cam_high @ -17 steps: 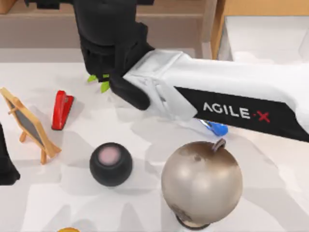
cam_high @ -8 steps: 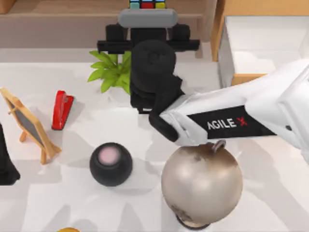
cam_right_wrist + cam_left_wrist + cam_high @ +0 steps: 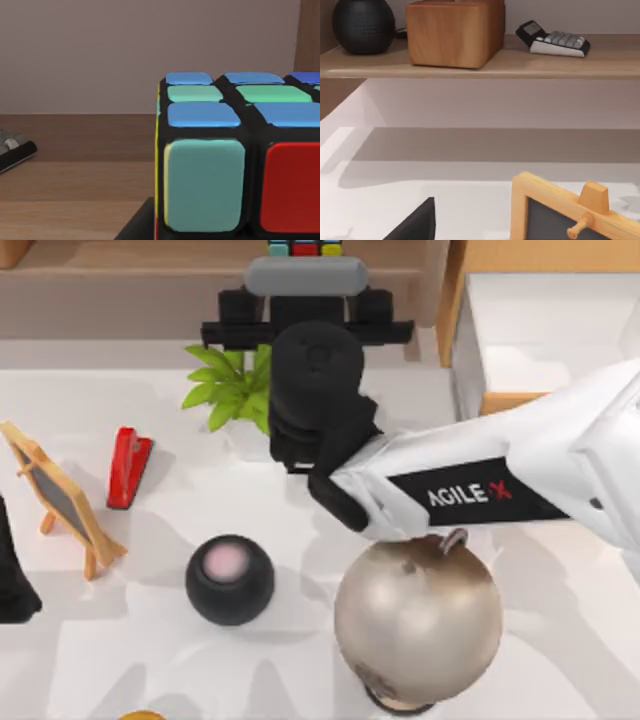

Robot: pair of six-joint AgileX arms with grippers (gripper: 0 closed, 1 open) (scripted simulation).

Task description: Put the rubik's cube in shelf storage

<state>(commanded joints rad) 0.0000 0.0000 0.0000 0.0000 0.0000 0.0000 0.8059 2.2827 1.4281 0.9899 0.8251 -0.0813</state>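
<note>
The right arm, lettered "AGILE·X", reached the shelf storage [image 3: 130, 285]; its right gripper [image 3: 305, 280] hid its grip beside the rubik's cube [image 3: 304, 248].

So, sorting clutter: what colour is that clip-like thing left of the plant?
Red, clearest in the top view.

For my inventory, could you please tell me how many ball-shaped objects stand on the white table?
2: a black speaker left of a large metallic globe; the right arm may hide more.
</note>
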